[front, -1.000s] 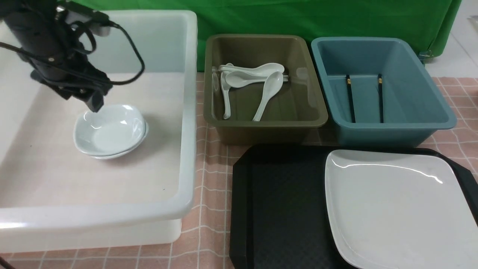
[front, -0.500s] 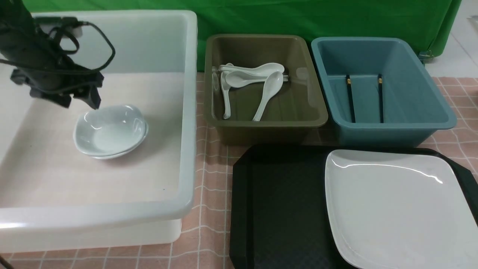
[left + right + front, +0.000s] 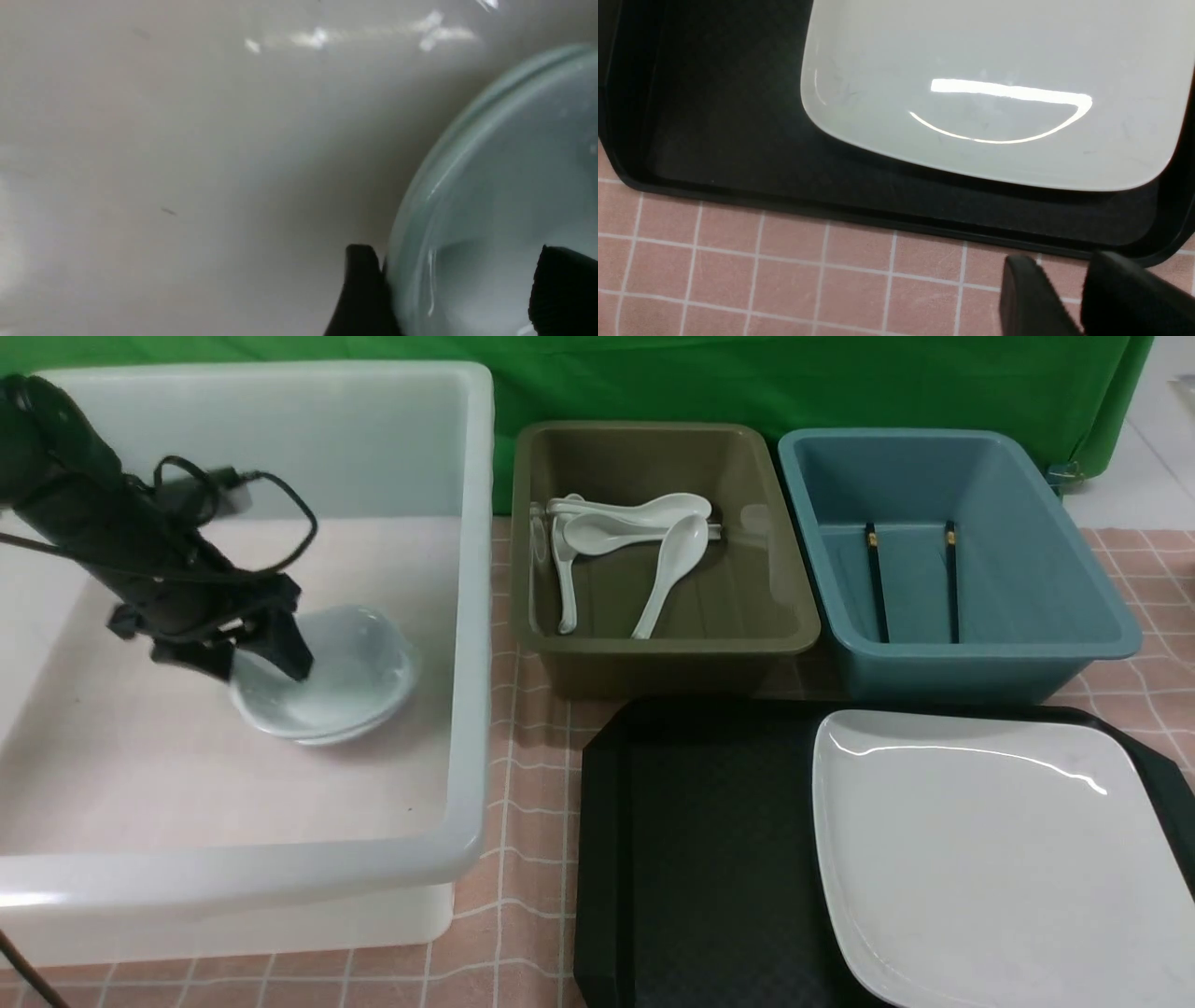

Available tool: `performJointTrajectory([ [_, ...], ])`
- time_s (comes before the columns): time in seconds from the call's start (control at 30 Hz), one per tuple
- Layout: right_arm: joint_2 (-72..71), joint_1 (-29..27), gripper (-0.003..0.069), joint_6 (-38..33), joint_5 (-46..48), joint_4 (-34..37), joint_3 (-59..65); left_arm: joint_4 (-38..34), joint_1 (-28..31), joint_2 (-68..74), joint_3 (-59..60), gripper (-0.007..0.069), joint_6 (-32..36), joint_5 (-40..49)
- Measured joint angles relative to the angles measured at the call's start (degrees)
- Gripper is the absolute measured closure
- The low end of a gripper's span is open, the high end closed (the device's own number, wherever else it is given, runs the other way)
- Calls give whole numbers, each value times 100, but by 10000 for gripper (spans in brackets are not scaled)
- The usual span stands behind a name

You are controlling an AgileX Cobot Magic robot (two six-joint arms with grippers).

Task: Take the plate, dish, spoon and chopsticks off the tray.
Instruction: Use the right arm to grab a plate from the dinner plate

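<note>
The pink checked worktop [image 3: 523, 915] carries everything. At its left stands the white tub [image 3: 467, 616], holding two stacked dishes [image 3: 355, 681]. The black tray [image 3: 691, 859] lies front right, with the large white plate [image 3: 990, 859] on its right half. Behind it sit the olive tub [image 3: 653, 672], with several white spoons [image 3: 667, 569], and the blue tub [image 3: 980, 672], with the two chopsticks [image 3: 876, 583] lying apart. The left pincer [image 3: 257, 663] straddles the rim of the top dish [image 3: 504, 186], jaws wide, one finger inside. The right pincer [image 3: 1057, 268] hangs over the worktop beside the tray's edge, narrowly parted and empty.
</note>
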Motion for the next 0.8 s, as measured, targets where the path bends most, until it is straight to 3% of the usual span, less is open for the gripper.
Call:
performJointTrajectory([
  [0.1,0,0,419,0,0,0,0,-188,-11,66,7,256,47,458],
  [0.3,0,0,419,0,0,0,0,-359,-11,66,7,314,-146,492],
  [0.8,0,0,419,0,0,0,0,38,-525,-389,363,321,-1076,499],
])
